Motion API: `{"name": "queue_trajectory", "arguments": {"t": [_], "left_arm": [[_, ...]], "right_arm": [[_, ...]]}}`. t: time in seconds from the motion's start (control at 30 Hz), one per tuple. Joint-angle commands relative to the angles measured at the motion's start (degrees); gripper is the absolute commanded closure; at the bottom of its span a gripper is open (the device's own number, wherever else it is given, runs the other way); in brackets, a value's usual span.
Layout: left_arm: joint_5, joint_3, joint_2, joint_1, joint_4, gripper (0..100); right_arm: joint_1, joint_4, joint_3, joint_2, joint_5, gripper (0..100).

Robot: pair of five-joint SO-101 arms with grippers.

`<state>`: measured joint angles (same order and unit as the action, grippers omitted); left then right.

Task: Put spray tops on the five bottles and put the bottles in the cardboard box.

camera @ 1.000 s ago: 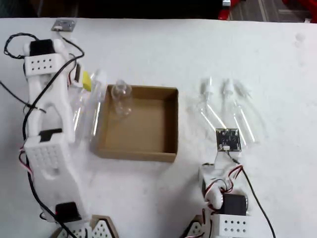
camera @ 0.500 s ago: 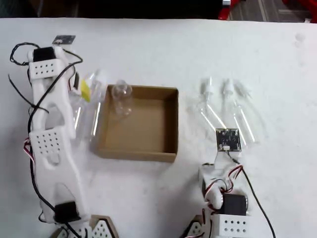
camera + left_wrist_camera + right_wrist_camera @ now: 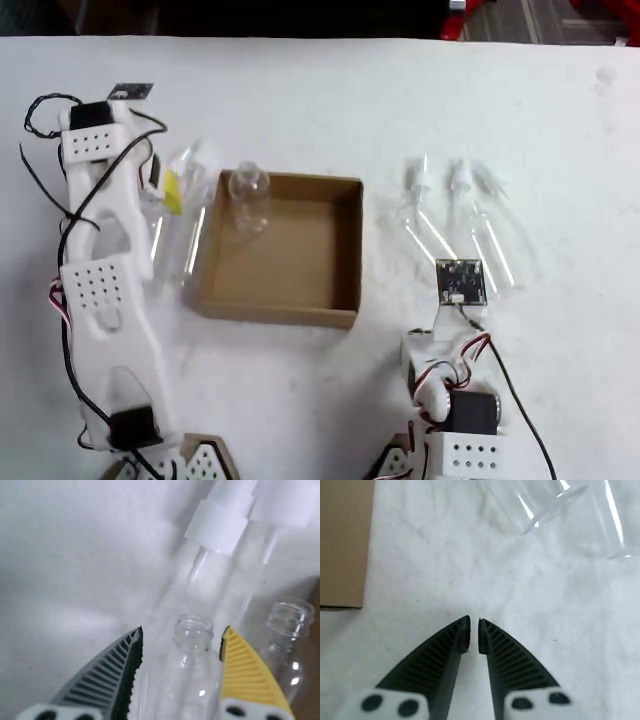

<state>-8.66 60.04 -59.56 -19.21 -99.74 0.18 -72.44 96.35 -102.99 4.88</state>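
Left gripper (image 3: pixel 168 186) sits in the high view just left of the brown open-topped cardboard box (image 3: pixel 280 305), over two clear plastic bottles (image 3: pixel 175 240) lying along the box's left wall; a clear uncapped bottle (image 3: pixel 247 198) stands upright at the box's far left corner, and two clear bottles and three white spray tops (image 3: pixel 460 215) lie right of the box. Left wrist view: grey and yellow fingers (image 3: pixel 240 665) clamp either side of an open-necked clear bottle (image 3: pixel 193 632), with two white spray caps (image 3: pixel 220 520) just beyond. Right wrist view: right gripper (image 3: pixel 474 635) is pinched nearly closed on nothing, low over the white table (image 3: pixel 445 570), with bottle bases (image 3: pixel 540 505) ahead.
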Motion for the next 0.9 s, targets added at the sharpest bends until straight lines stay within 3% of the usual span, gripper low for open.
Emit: {"name": "queue_trajectory", "arguments": {"t": [0.0,0.2,0.63,0.87], "left_arm": [[-0.9,2.3,0.7,0.0,-1.0,79],[-0.9,2.4,0.7,1.8,-0.9,98],[-0.4,3.3,8.9,1.8,-2.8,98],[-0.7,-16.1,30.2,4.3,-2.8,98]], "right_arm": [[-0.6,-0.2,0.4,-0.4,-0.5,98.4],[-0.6,-0.2,0.4,-0.4,-0.5,98.4],[-0.6,-0.2,0.4,-0.4,-0.5,98.4],[-0.6,-0.2,0.4,-0.4,-0.5,98.4]]}}
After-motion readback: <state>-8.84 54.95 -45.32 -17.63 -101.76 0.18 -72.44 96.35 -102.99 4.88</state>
